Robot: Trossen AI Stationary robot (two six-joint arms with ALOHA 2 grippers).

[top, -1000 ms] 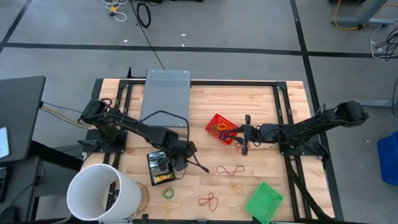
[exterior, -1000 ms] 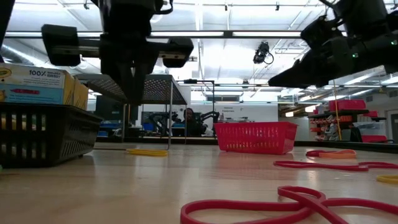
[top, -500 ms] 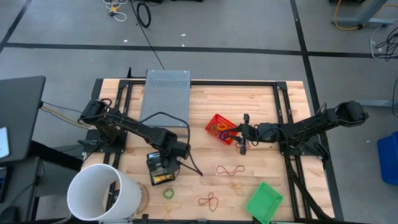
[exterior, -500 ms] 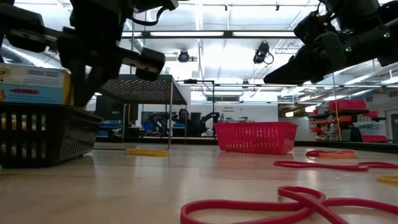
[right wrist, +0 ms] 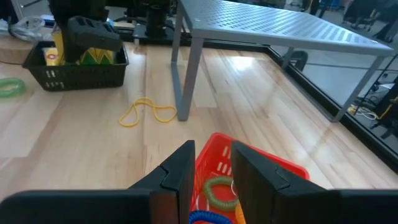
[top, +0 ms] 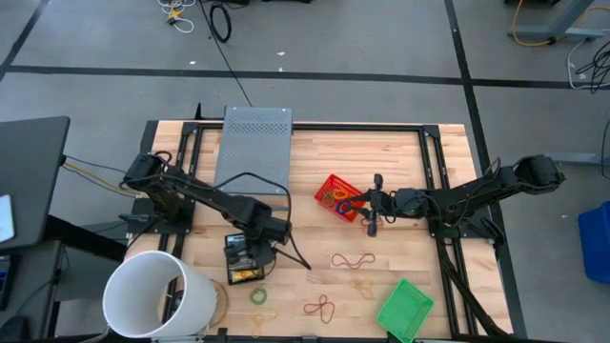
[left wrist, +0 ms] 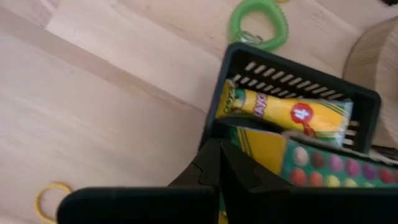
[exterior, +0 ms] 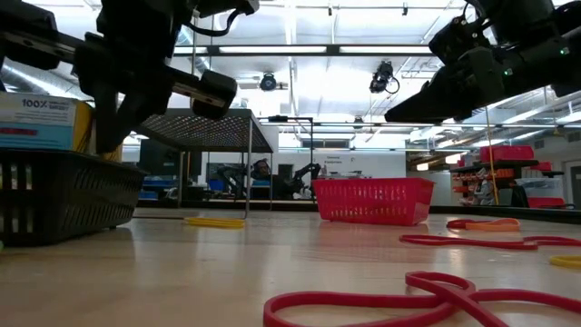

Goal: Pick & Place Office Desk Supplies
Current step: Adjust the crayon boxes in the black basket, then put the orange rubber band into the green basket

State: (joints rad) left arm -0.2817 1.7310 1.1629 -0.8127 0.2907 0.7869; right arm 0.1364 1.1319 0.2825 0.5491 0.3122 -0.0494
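- Left end effector [top: 255, 250] clenched, empty, over black basket [top: 232, 258] w/ crayon boxes [left wrist: 283, 115].
- Right end effector [top: 362, 203] parted, empty, above red basket [top: 331, 185] w/ coiled wrist bands [right wrist: 219, 190].

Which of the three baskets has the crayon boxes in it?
The black basket, under the left gripper; the red basket holds coiled wrist bands and the green one looks empty.

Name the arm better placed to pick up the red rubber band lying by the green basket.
Right, I'd judge. The red rubber band lies near the green basket, on the right half of the table. The right gripper hangs over the red basket; the shut left gripper is over the black basket.
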